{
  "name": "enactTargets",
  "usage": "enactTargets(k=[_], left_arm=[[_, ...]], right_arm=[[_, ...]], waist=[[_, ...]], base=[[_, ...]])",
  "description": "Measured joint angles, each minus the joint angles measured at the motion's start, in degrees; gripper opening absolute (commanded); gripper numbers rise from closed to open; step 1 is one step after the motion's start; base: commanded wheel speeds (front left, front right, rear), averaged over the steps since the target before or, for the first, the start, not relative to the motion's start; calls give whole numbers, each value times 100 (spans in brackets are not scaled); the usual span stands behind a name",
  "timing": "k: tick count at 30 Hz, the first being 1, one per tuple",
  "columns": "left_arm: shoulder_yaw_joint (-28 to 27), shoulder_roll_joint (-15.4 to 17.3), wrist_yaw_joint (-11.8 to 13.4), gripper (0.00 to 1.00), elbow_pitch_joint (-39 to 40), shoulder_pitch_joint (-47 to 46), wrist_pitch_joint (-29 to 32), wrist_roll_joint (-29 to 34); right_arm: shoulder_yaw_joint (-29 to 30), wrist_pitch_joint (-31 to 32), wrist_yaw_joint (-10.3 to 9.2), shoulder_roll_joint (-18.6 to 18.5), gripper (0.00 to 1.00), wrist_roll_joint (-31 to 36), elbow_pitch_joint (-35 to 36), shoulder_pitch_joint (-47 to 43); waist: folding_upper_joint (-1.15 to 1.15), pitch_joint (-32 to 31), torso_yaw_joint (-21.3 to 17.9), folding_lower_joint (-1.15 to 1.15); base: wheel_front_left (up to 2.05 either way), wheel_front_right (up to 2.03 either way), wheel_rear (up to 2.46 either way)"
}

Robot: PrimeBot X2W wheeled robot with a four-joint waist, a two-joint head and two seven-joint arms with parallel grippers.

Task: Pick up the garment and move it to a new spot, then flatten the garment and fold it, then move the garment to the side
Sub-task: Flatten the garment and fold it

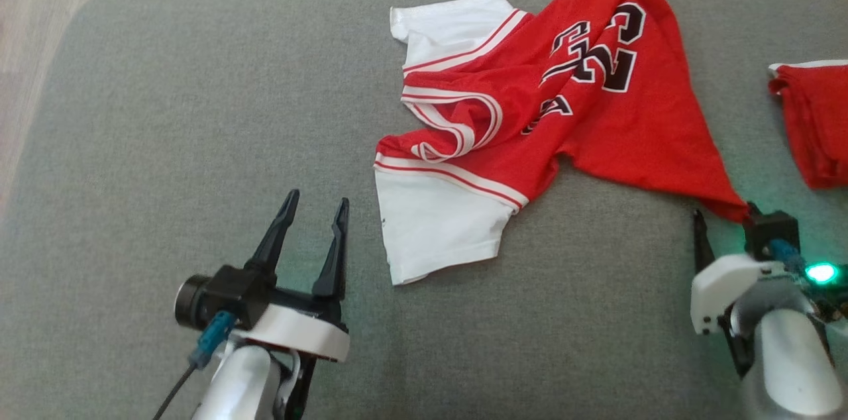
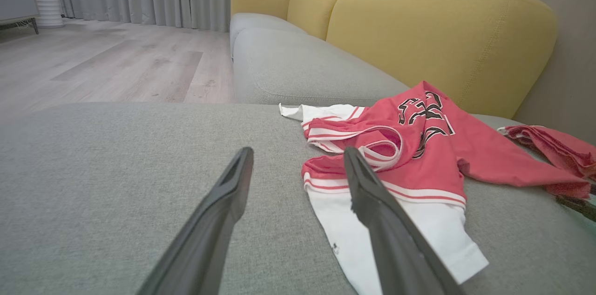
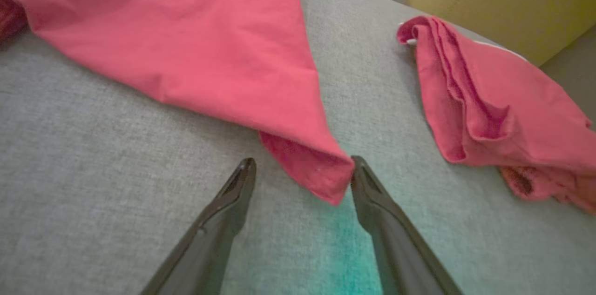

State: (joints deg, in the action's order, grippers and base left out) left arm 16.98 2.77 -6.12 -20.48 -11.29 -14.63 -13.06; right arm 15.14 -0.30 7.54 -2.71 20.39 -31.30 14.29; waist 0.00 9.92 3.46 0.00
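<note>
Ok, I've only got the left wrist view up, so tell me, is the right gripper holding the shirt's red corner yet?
Observer: No. The right gripper is open, and the red corner of the shirt lies loose between its fingers.
Operator: Is that other red cloth touching the shirt?
Observer: No. In the right wrist view, a strip of grey cushion separates them.
Operator: And is my left gripper over the white sleeve?
Observer: No. The head view shows it open beside the sleeve, with cushion showing between them.
</note>
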Motion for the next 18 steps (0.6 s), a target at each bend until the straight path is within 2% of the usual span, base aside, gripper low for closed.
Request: enactTargets(k=[9,10,11,12,18], left_arm=[[48,-1,-44,100,-9,-135,0,0],[52,-1,-44,100,-9,-135,0,0],[53,-1,-44,100,-10,-134,0,0],[53,-1,-44,100,-13,-134,0,0],[35,-2,-44,100,-81,-133,0,0]], right_arm=[[119,5,0,-3,100,407,-281,580],[127,5,0,-5,88,450,-331,623],[129,4,0,-10,23,491,-377,656],[124,0,0,-14,0,549,-431,686],[116,-80,0,-352,0,904,-541,883]], waist=[[0,191,106,0],[0,201,112,0],[0,204,115,0],[0,204,115,0],[0,96,56,0]], base=[[0,0,0],[0,0,0],[0,0,0],[0,0,0],[0,0,0]])
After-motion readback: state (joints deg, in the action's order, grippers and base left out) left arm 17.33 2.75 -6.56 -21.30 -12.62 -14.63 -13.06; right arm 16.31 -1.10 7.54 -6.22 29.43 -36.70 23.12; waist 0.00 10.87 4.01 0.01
